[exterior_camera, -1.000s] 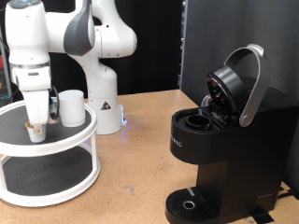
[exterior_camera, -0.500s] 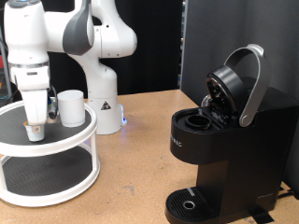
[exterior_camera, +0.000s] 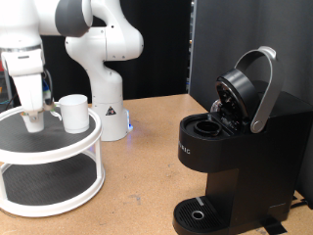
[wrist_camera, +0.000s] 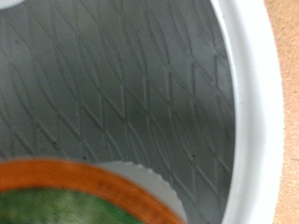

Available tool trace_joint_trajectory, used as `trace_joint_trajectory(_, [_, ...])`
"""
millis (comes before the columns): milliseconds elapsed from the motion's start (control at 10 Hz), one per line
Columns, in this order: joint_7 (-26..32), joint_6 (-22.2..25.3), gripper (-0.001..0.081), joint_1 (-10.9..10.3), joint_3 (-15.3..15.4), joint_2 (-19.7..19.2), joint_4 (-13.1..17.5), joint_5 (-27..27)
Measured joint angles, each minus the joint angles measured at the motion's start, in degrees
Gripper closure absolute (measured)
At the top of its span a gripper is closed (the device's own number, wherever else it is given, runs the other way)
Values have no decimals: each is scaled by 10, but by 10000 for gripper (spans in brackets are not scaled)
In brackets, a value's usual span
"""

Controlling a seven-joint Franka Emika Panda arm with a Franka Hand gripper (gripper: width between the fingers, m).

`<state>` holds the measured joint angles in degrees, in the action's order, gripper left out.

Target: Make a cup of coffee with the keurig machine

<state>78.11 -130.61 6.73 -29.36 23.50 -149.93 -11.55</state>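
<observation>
**A:** Grey mat (wrist_camera: 121, 84) fills most of my wrist view, with the white rim of the stand (exterior_camera: 59, 149) down one side. Where do you have the gripper?

**B:** I see the gripper (exterior_camera: 34, 121) just above the stand's top shelf. The cup (exterior_camera: 74, 113) stands on that shelf just beside the fingers, on the exterior view's right of them, not touching.

**A:** Fingers apart or together?

**B:** I cannot tell. The tip is blurred in the exterior view and no finger shows in the wrist view. What I do get there is a pod (wrist_camera: 65, 201), orange rim and green top, very close under the camera. I would guess it sits at the fingers, but I can't confirm a grip.

**A:** And the keurig (exterior_camera: 245, 147)?

**B:** Well apart from the fingers, at the exterior view's right. Its lid (exterior_camera: 240, 88) is already up and the chamber (exterior_camera: 207, 125) is exposed; I see no pod in it.

**A:** So how far along do you make it?

**B:** Early, I judge. Lid opened, that much is done. The pod is not in the chamber, the cup is not on the drip base (exterior_camera: 201, 213), and I see no sign of brewing.
</observation>
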Motion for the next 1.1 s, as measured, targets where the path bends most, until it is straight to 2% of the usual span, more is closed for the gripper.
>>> trace_joint_trajectory(200, [13,36,370,0,1,23,23,4])
trace_joint_trajectory(500, [7,49,370,-1,2,29,23,11])
trace_joint_trajectory(700, [-25,58,370,-21,12,27,22,70])
trace_joint_trajectory(1100, [-128,46,370,-66,61,24,25,153])
